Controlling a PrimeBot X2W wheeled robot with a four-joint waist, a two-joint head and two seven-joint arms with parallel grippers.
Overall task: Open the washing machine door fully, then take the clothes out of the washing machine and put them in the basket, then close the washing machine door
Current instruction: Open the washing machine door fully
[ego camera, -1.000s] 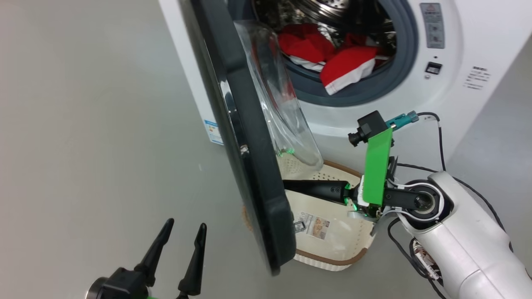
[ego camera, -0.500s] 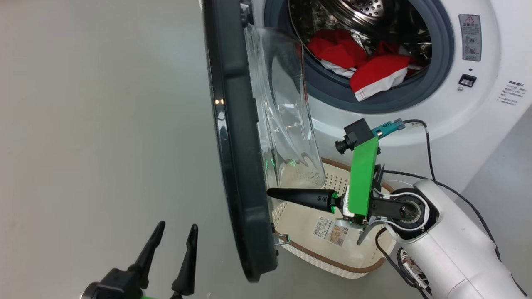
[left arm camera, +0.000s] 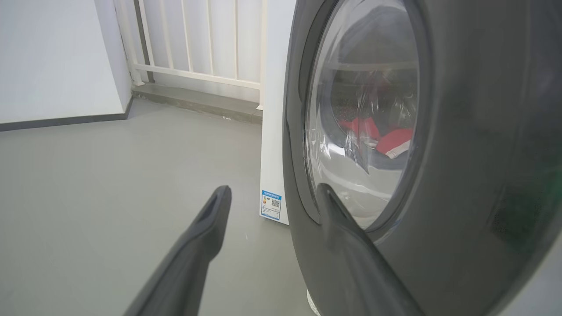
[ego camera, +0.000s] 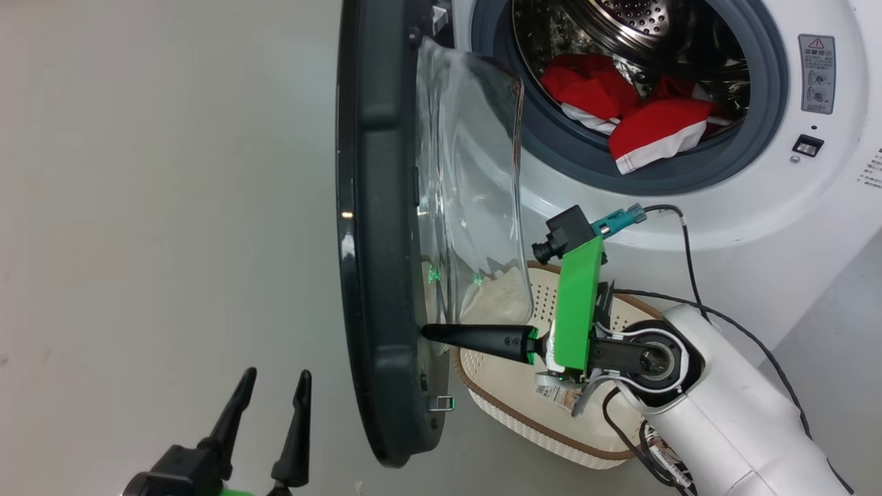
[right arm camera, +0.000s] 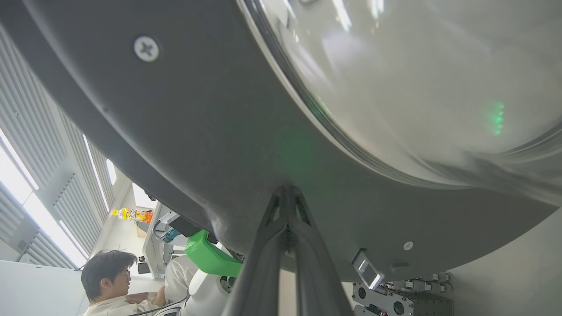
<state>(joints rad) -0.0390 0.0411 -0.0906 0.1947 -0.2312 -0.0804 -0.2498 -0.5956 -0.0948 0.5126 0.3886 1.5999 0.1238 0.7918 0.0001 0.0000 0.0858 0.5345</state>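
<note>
While the left fingers (ego camera: 298, 430) hang apart, the right fingers (ego camera: 475, 335), pressed together, have pushed the washing machine door (ego camera: 375, 241) wider.

Bright diffuse light, faint glare, edges warped

The washing machine door (ego camera: 375, 275) runs off the head view's top edge. Its glass bowl and the right arm (ego camera: 716, 413) cover much of the basket (ego camera: 517, 427), whose paper label (ego camera: 551, 394) is mostly hidden. The clothes (ego camera: 648, 131) lie partly out of sight inside the drum (ego camera: 634, 27), and through the glass in the left wrist view they are a red blur. The warning sticker (ego camera: 816, 72) carries print too small to read.
</note>
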